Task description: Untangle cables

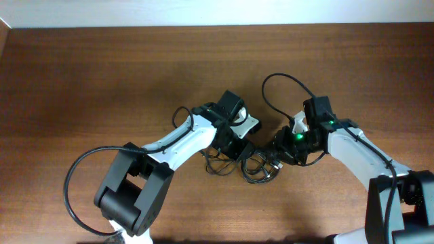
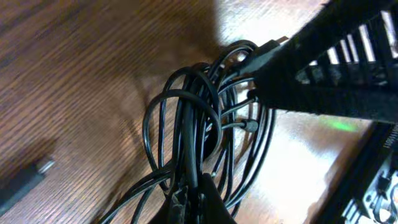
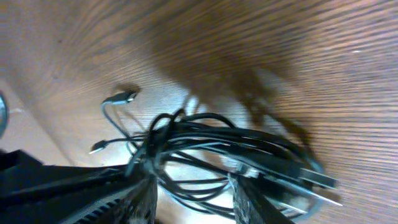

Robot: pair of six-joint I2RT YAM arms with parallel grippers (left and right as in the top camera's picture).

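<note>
Logging cables (image 1: 256,166) as one knotted heap of thin black loops on the brown table (image 1: 102,74), about mid-width, right between the tips of the two arms.

Find left gripper (image 2: 193,198) clenched. Fingers pressed together at the bottom of its own wrist view, with several strands pinched in and fanning upward from the nip into overlapping loops.

Find right gripper (image 3: 194,186) reaching for the same heap from the opposite side. Fingers standing part-way apart, the gap packed with a thick run of strands crossing from one to the other (blur hides the exact contact).

From the left wrist, spot the right gripper's dark finger slanting across the upper right of the heap, against its top loops.

Count loose ends in the right wrist view:
- small plug (image 3: 123,98) on a curled lead, lying on the wood just beyond the heap
- tiny tip (image 3: 97,148) near it
- flat plug (image 3: 320,179) poking out at the right end of the bundle

Note one more connector (image 2: 37,169) lying apart from the heap at the left edge of the left wrist view, too blurred to type.

Cannot tell how many separate cords make up the heap. Judge the grippers close together in the overhead, with no contact made out between them.
</note>
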